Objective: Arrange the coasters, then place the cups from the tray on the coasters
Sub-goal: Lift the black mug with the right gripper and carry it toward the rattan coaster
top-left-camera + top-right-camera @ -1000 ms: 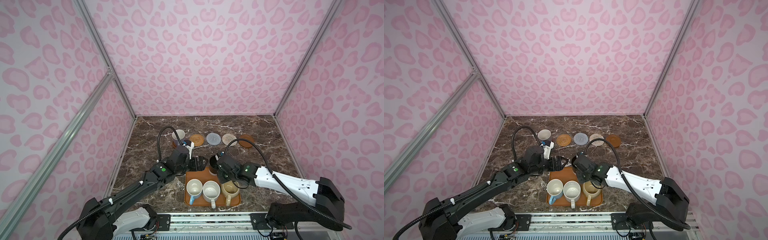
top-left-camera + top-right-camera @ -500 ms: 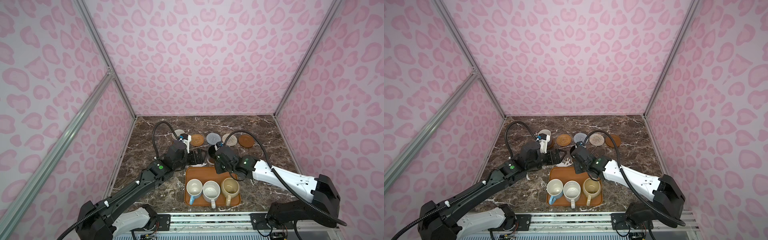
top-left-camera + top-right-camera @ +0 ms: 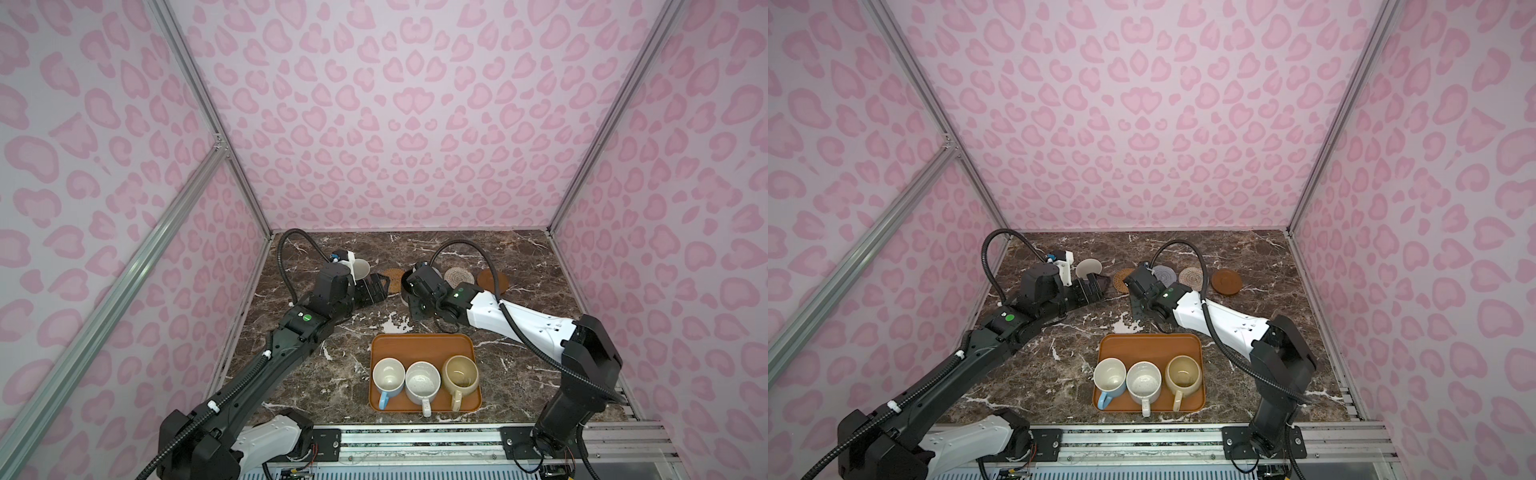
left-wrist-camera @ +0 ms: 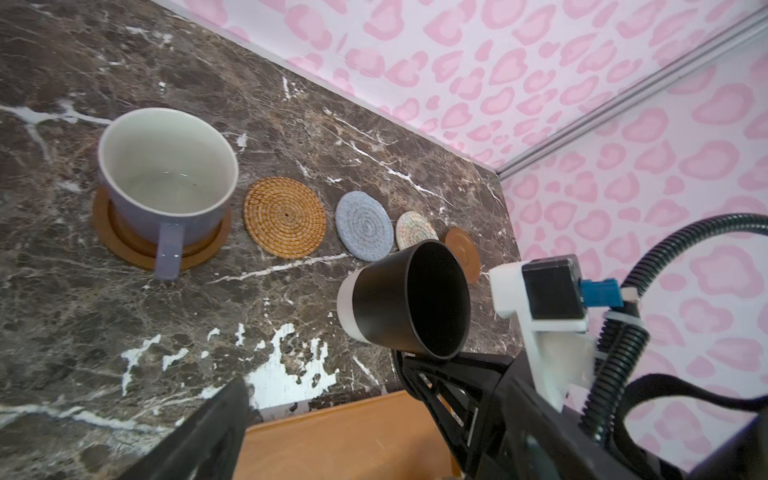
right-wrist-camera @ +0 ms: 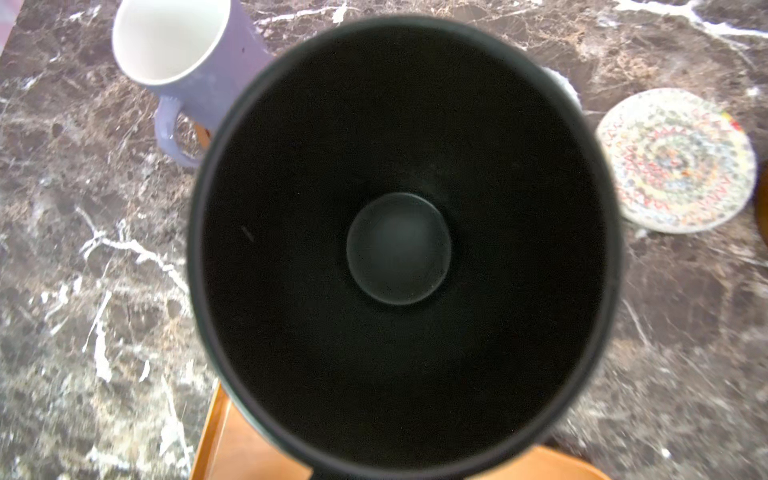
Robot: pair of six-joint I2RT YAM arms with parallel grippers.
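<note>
Tabletop (image 3: pixel 528 257): dark brown marble pattern, thin white veins throughout. A larger white blotch (image 3: pixel 395 326) is noted near the middle; the same blotch (image 4: pixel 286 365) is picked up in the left wrist view.

Enclosure on three sides: back wall (image 3: pixel 395 124), left wall (image 3: pixel 83 166) and right wall (image 3: pixel 685 208), all papered pale pink with darker pink heart-like spots.

An aluminium left corner post (image 3: pixel 212 120) and right corner post (image 3: pixel 611 124) are set at the rear corners. A slanted aluminium bar (image 3: pixel 124 282) is run across the left wall and joined to the left corner post.

A slotted metal rail (image 3: pixel 415 440) is fixed along the near edge of the tabletop.
</note>
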